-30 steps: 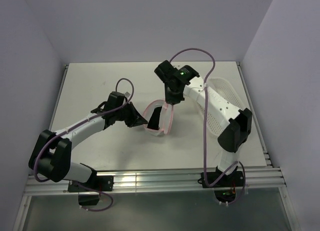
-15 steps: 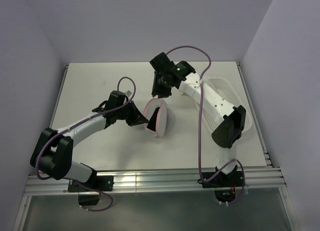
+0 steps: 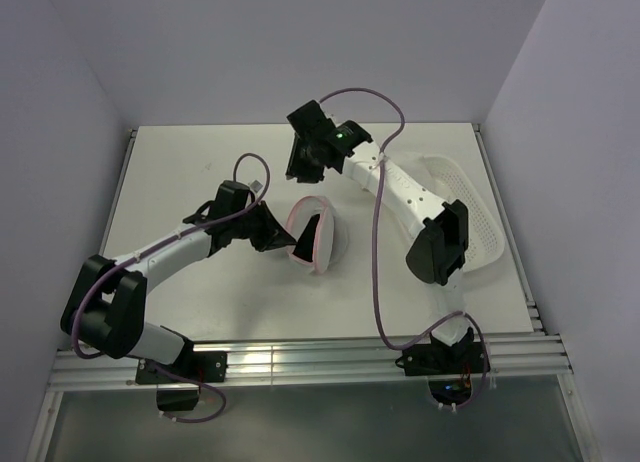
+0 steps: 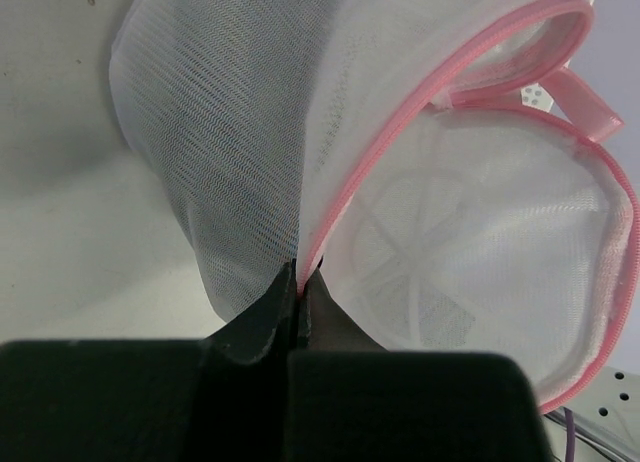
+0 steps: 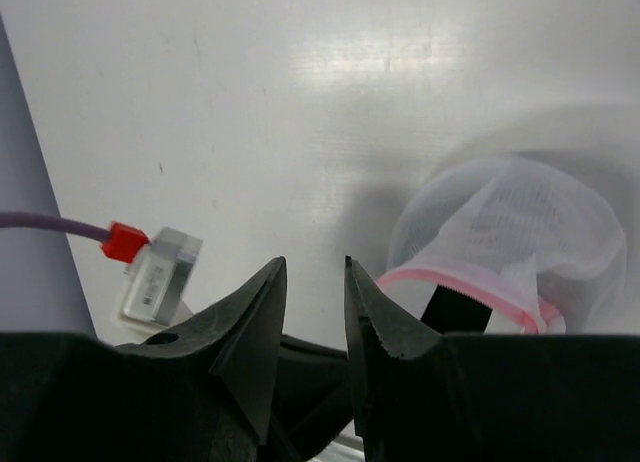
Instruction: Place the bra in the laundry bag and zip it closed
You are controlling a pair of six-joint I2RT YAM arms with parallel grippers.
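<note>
Standing edgewise, laundry bag [image 3: 330, 238], long axis far-to-near, rim pinched by left tool [image 4: 300, 276].

Both arms are built of white shell links joined by bulky black housings: the left arm [image 3: 170, 247] and the right arm [image 3: 400, 187] alike. A thin purple cable [image 3: 375, 272] runs in loose loops along each, down to black bases [image 3: 440, 358]. A small green light [image 3: 340, 135] glows on the right wrist. The left hand [image 4: 298, 282] and right hand [image 5: 315, 272] each have two matte black, tapered fingers
</note>
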